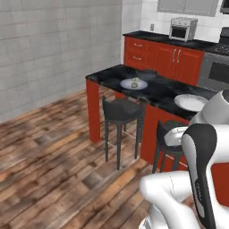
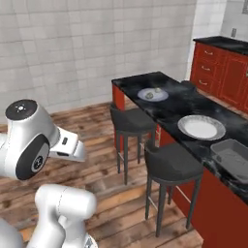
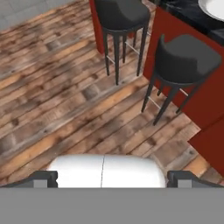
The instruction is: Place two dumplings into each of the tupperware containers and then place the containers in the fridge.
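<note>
Two small pale dumplings (image 2: pixel 149 95) lie on a round grey-blue plate (image 2: pixel 160 97) near the far end of the black island counter; the left base view shows those dumplings (image 1: pixel 134 82) on that plate (image 1: pixel 126 85) too. One grey tupperware container (image 2: pixel 231 157) sits at the near right end of the counter. My gripper (image 3: pixel 111 179) hangs open over the wooden floor, far from the counter, with nothing between its fingertips (image 3: pixel 43 178). The fridge is out of view.
A second, empty white plate (image 2: pixel 201 127) lies mid-counter. Two dark stools (image 2: pixel 131 121) (image 2: pixel 172 163) stand against the red island side. A toaster oven (image 1: pixel 182 29) sits on the back counter, and an oven (image 1: pixel 218 71) is beside the red cabinets. Wooden floor (image 1: pixel 53 152) spreads to the left.
</note>
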Robot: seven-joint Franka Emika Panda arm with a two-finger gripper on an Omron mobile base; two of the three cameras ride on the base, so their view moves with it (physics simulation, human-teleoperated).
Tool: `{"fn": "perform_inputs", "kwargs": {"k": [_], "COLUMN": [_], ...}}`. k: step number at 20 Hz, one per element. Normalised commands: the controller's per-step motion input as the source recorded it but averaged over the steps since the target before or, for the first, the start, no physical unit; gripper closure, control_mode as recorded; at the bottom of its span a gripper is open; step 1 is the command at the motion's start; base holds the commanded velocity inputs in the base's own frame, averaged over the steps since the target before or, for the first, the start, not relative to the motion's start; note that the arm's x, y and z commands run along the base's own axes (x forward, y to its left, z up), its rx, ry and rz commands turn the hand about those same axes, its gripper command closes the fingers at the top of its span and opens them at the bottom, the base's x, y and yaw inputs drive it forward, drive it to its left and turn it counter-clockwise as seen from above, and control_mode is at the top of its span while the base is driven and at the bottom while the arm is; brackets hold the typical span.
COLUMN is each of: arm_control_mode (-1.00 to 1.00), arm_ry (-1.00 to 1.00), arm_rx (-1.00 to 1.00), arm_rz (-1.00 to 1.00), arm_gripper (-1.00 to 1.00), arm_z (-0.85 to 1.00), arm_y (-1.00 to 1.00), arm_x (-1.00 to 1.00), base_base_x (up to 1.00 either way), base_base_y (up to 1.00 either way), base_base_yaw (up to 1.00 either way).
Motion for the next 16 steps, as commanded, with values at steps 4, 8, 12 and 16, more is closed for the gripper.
{"fn": "perform_inputs", "kwargs": {"k": [4,8,12,16], "arm_control_mode": [1.00,1.00,1.00,1.00], "arm_ry": [0.00,0.00,0.00,0.00], "arm_rx": [0.00,0.00,0.00,0.00], "arm_rz": [0.00,0.00,0.00,0.00], "arm_gripper": [-1.00,-1.00,-1.00,-1.00], "arm_z": [0.00,0.00,0.00,0.00], "arm_y": [0.00,0.00,0.00,0.00], "arm_x": [0.00,0.00,0.00,0.00], "base_base_x": [0.78,0.80,0.79,0.61], "base_base_y": [0.91,1.00,1.00,1.00], "base_base_yaw": [-0.62,-0.54,-0.53,-0.48]}}
